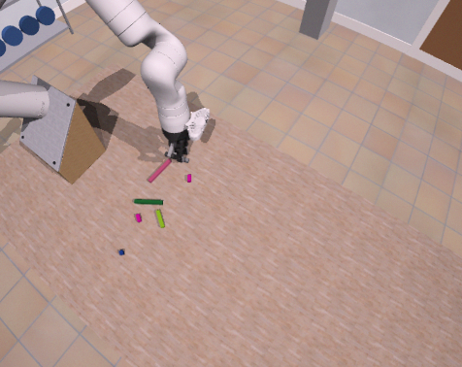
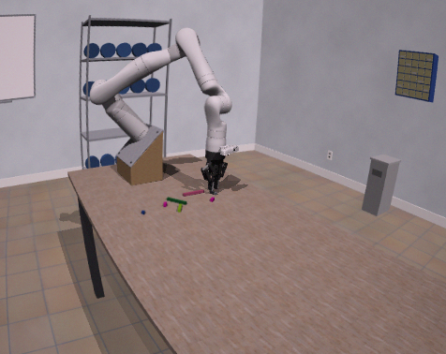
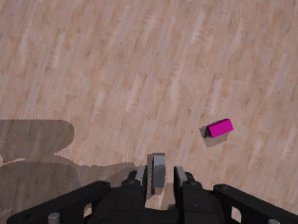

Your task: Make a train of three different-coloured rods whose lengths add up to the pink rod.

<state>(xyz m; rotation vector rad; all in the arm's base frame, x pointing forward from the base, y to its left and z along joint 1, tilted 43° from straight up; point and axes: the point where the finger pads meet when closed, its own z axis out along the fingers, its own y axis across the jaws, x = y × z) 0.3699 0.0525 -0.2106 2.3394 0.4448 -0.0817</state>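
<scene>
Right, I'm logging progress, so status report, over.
Claw partly open; grey rod between fingers, gaps either side. No train laid. Nearest magenta rod clear of the fingers.

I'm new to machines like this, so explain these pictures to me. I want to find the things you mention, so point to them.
The machine is one jointed robot arm (image 1: 165, 63) (image 2: 141, 66) ending in a two-fingered gripper (image 1: 178, 158) (image 2: 213, 190) (image 3: 160, 176). The top picture looks down on the table (image 1: 287, 252) (image 2: 268, 262) (image 3: 100, 60); the exterior one looks from the side; the wrist one looks past the fingers.

On the table lie a pink rod (image 1: 159, 171) (image 2: 193, 193), green rod (image 1: 148, 202) (image 2: 176, 200), lime rod (image 1: 160, 218) (image 2: 179, 208), blue rod (image 1: 121, 252) (image 2: 143, 213) and two magenta ones. A grey rod (image 3: 159, 170) shows between the parted fingers, seemingly not gripped.
</scene>
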